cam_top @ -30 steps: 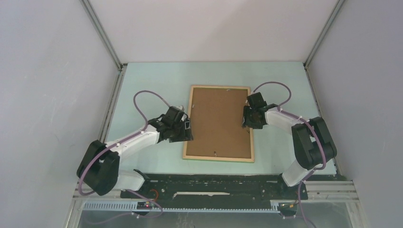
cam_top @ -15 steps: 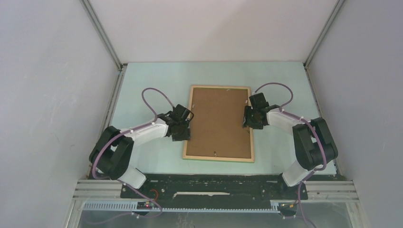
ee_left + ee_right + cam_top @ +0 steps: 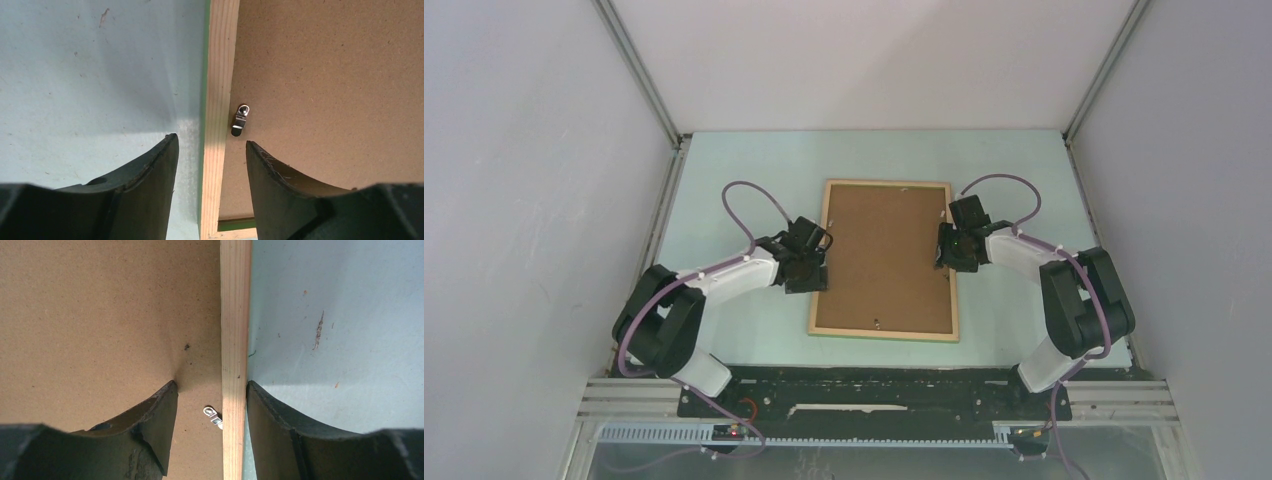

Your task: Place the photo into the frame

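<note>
table (image 3: 744, 190): 1, pale blue-green, carries everything.
frame (image 3: 887, 183): 1, flat at table centre, wood face up, long axis running from the arm bases toward the far wall.
photo (image 3: 884, 255): 1, lying inside the frame, brown board back up, print side hidden. A thin green strip shows between its near edge and the near rail in the left wrist view.
left claw (image 3: 210, 142): fingers apart, straddling the left long rail nearer its near end; 1 finger over bare table, 1 over the board. Nothing clamped.
right claw (image 3: 212, 385): fingers apart, straddling the right long rail; inner finger on or just above the board, can't tell which. Nothing clamped.
left clip (image 3: 240, 120): 1 small metal tab on the board, just inside the left rail, just ahead of the inner finger.
right clip (image 3: 213, 416): 1 tab, angled, touching the right rail, between the fingers.
key relation: each of these 2 clips sits nearest its own-side claw, so judging from this, each arm turns its own tab.
clip count: more than 2; others show by the far rail, by the near rail and farther up both long rails.
</note>
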Available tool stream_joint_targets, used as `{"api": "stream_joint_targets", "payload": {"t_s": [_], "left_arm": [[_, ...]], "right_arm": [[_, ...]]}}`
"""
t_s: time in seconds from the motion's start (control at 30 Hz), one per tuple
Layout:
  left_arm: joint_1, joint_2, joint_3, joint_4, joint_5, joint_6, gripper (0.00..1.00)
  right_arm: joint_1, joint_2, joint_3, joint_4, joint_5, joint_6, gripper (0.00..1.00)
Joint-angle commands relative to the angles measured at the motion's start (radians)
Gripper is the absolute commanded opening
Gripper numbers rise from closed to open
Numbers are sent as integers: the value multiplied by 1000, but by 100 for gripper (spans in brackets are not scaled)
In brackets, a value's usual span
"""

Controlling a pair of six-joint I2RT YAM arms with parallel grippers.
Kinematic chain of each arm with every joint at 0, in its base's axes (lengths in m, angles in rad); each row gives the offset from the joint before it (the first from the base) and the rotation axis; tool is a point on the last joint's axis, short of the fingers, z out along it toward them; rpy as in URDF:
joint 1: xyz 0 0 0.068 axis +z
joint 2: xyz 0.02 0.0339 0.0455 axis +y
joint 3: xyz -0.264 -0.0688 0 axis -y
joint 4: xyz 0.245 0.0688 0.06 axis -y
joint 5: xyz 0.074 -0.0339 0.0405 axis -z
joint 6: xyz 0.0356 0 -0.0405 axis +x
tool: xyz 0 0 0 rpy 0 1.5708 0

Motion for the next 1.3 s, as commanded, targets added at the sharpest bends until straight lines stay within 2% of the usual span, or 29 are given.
{"api": "stream_joint_targets", "payload": {"t_s": [0.0, 0.2, 0.67, 0.73, 0.87, 1.17, 1.27], "left_arm": [[-6, 3, 58, 14, -19, 21, 57], [-6, 25, 57, 15, -29, 20, 51], [-6, 79, 78, 33, -48, 15, 51], [-5, 84, 82, 33, -53, 13, 46], [3, 93, 80, 34, -53, 13, 29], [20, 106, 48, 43, -62, 11, 12], [51, 114, 17, 113, 40, 0, 8]], "right_arm": [[-1, 30, -16, 18, 0, -18, 59], [0, 33, -15, 18, -3, -19, 59], [-2, 32, -15, 19, -5, -20, 59], [-1, 33, -15, 19, -4, -20, 59], [1, 33, -15, 19, -5, -22, 59], [0, 33, -16, 20, -3, -22, 58], [1, 33, -16, 21, -3, -22, 57]]}}
